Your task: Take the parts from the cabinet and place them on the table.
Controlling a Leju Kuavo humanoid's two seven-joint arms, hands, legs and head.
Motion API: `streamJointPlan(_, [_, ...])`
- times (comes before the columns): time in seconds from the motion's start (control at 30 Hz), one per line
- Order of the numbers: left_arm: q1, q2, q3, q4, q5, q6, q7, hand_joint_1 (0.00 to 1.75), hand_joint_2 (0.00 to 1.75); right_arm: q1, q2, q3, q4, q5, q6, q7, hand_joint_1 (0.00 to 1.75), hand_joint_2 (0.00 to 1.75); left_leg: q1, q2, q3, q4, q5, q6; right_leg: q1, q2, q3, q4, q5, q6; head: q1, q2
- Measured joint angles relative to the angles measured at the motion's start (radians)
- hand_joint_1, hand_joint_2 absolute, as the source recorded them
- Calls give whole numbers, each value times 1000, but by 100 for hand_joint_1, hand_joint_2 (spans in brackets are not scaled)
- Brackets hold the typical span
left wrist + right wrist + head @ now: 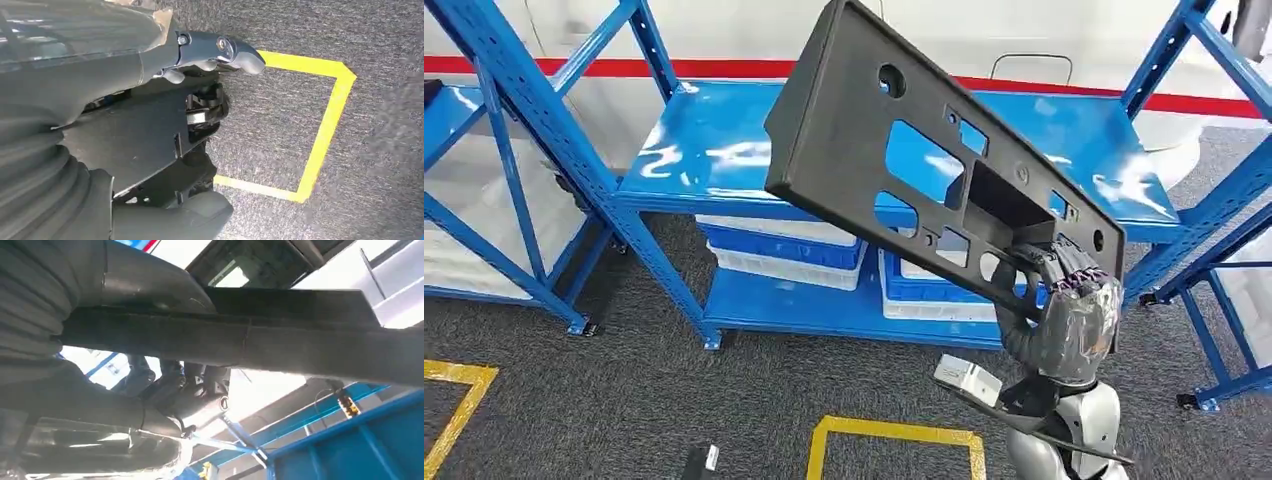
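The right hand (1064, 315) rises from the lower right of the head view, wrist upright, wrapped in a clear cover. Its fingers (1064, 268) are curled over the lower end of a black plastic panel (904, 150), gripping it; in the right wrist view the panel's edge (260, 340) crosses the frame with the thumb (150, 285) pressed against it. The panel is held in the air in front of the blue shelving (714, 150), its long axis slanting from the upper middle of the frame down to the hand at lower right, its flat perforated face tilted toward the camera. Blue and white bins (789, 250) sit stacked on the lower shelf; their contents cannot be told. The left hand (210, 60) hangs over grey carpet and a yellow floor marking (320, 140), holding a black plastic part between fingers and thumb.
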Motion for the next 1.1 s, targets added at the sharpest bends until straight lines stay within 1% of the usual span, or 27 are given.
streamJointPlan(0.07, [3,0,2,0,-1,0,-3,0,175,3,5,4,0,-5,1,1,175,175,8,-1,-47,147,-102,-13,2,-2,-15,1,10,-8,-1,0])
streamJointPlan(0.1, [5,0,5,0,-1,0,-5,0,175,3,6,5,2,-9,1,1,175,175,12,0,-69,217,-132,-18,3,-2,-22,1,15,-8,-2,0])
streamJointPlan(0.13, [7,0,6,0,-1,0,-7,0,175,3,6,8,4,-14,1,1,175,175,15,0,-76,257,-135,-21,3,-2,-28,2,20,-6,-2,0])
streamJointPlan(0.17, [10,0,7,0,-1,1,-8,0,175,4,6,10,6,-16,1,1,175,175,19,0,-60,247,-118,-23,2,-2,-33,2,23,-2,-2,0])
streamJointPlan(0.2, [11,0,9,0,-1,1,-9,0,175,5,6,10,8,-18,1,1,175,175,22,0,-19,189,-83,-24,1,-2,-37,4,26,2,-2,0])
streamJointPlan(0.27, [10,0,15,0,-1,2,-10,0,175,5,7,11,9,-22,1,0,175,175,28,0,104,-4,-16,-22,0,-2,-38,7,29,7,-2,0])
streamJointPlan(0.3, [9,0,15,-1,-1,6,-11,0,175,5,8,10,9,-24,1,-1,175,175,26,-4,137,-56,-32,-22,4,-2,-41,8,31,12,-2,0])
streamJointPlan(0.4, [13,-1,18,-1,-1,12,-14,0,175,2,10,13,12,-33,1,-7,175,175,13,-6,124,-60,-22,-8,3,-2,-50,5,48,37,-2,0])
streamJointPlan(0.43, [13,-1,19,-1,0,16,-15,0,175,2,10,13,13,-35,1,-8,175,175,10,-5,121,-65,-15,3,5,-1,-51,2,54,47,0,0])
streamJointPlan(0.47, [12,-3,21,-1,0,16,-16,0,175,0,8,14,16,-38,1,-8,175,175,19,2,119,-80,0,20,7,-4,-62,15,40,49,0,0])
streamJointPlan(0.5, [12,-4,24,-1,0,16,-17,0,175,-1,7,14,18,-43,1,-9,175,175,14,1,113,-83,9,30,6,-3,-78,44,10,42,1,0])
streamJointPlan(0.53, [13,-4,26,-1,-1,15,-17,0,175,-3,7,15,20,-45,0,-9,175,175,13,4,103,-82,15,37,8,-3,-104,112,-38,31,6,0])
streamJointPlan(0.57, [14,-4,27,-1,-4,11,-17,0,175,-2,7,16,23,-48,0,-10,175,175,11,5,93,-82,22,41,7,-3,-134,193,-79,27,5,0])
streamJointPlan(0.6, [16,-5,28,-1,-10,8,-18,0,175,-2,5,16,26,-51,0,-11,175,175,9,6,83,-81,29,43,8,-2,-163,271,-112,28,6,0])
streamJointPlan(0.63, [17,-5,29,-1,-12,6,-18,0,175,-1,4,16,28,-53,0,-11,175,175,7,7,71,-80,38,43,9,-2,-176,326,-125,37,6,0])
streamJointPlan(0.67, [18,-5,29,-1,-12,3,-18,0,175,0,4,16,31,-56,0,-12,175,175,6,7,62,-80,44,42,9,-2,-164,321,-116,45,5,0])
streamJointPlan(0.7, [20,-5,30,-1,-12,1,-19,0,175,1,4,16,32,-58,0,-12,175,175,5,6,55,-79,50,40,9,-2,-125,270,-90,55,6,0])
streamJointPlan(0.77, [20,-7,30,-1,-14,-3,-19,0,175,-1,4,16,33,-58,0,-12,175,175,6,5,43,-74,60,33,8,-3,-8,83,-30,68,6,0])
streamJointPlan(0.8, [20,-7,30,-1,-21,-3,-20,0,175,-3,4,16,33,-58,0,-12,175,175,5,5,36,-69,63,28,6,-4,35,2,-38,60,7,0])
streamJointPlan(0.83, [20,-7,30,-1,-24,-3,-23,0,175,-4,5,17,34,-58,0,-13,175,175,0,4,27,-64,69,22,18,2,53,-12,-35,50,5,0])
streamJointPlan(0.9, [22,-9,31,-1,-24,-2,-26,0,175,-1,4,17,34,-58,0,-15,175,175,-1,4,24,-62,79,12,21,2,32,-6,-31,42,6,0])
streamJointPlan(0.93, [23,-10,31,-2,-24,0,-26,0,175,0,3,17,34,-58,0,-16,175,175,0,4,24,-66,85,3,24,2,19,-7,-27,33,5,0])
streamJointPlan(0.97, [23,-10,32,-1,-24,0,-27,0,175,1,5,17,34,-58,0,-17,175,175,2,2,17,-63,83,-4,1,0,19,-17,-15,14,8,0])
streamJointPlan(1.0, [23,-10,32,-2,-24,0,-27,0,175,-1,6,17,34,-56,0,-19,175,175,5,0,4,-41,43,-11,4,-1,17,-17,-6,2,5,0])
streamJointPlan(1.03, [24,-12,32,-2,-25,0,-27,0,175,0,6,17,34,-55,1,-19,175,175,9,-1,-13,13,-19,-17,4,-2,7,-16,4,-12,1,0])
streamJointPlan(1.07, [25,-12,32,-2,-25,0,-27,0,175,3,6,17,35,-55,1,-19,175,175,11,0,-36,91,-77,-24,6,-3,-3,-15,13,-14,1,0])
streamJointPlan(1.1, [25,-12,33,-2,-25,1,-27,0,175,3,6,17,35,-55,1,-19,175,175,14,0,-60,174,-118,-31,8,-4,-14,-14,21,-14,1,0])
